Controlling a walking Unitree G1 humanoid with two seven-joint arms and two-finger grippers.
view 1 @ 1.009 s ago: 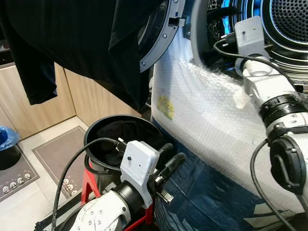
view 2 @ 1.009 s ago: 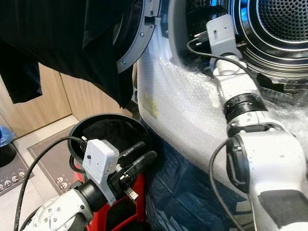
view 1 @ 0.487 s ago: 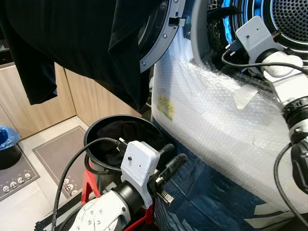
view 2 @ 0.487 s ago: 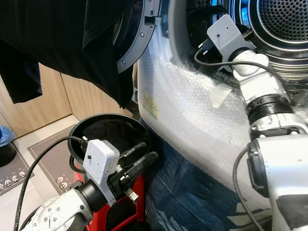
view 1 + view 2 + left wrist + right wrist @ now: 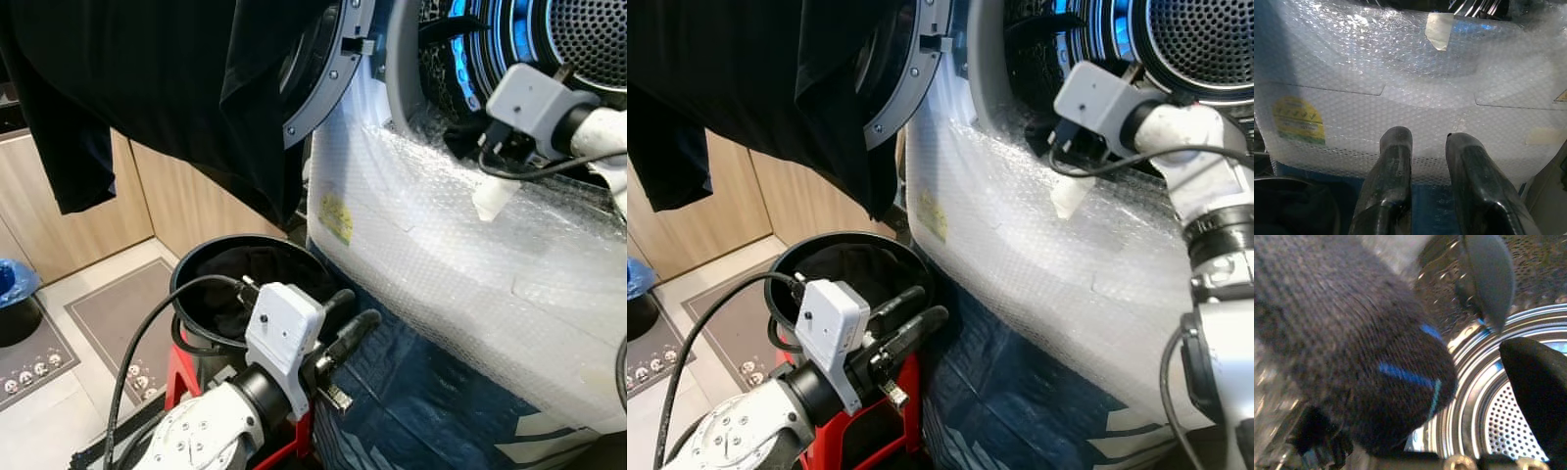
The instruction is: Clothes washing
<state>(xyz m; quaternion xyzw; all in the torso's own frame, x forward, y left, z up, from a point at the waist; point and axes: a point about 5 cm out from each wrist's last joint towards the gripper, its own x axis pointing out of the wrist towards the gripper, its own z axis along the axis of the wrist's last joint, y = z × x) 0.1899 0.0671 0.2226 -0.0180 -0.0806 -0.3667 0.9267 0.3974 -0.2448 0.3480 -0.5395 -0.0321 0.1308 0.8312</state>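
My left gripper hovers at six o'clock beside the black bucket; at two o'clock my right arm's wrist camera faces the drum.

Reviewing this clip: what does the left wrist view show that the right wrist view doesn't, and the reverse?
Left wrist view alone: the left end effector with its fingers apart, facing the bubble wrap on the washing machine front, with a yellow sticker and a strip of tape.
Right wrist view alone: a dark knitted garment with blue marks close to the lens, and the perforated steel drum with a paddle.
Both share: the same washing machine, seen outside versus inside.
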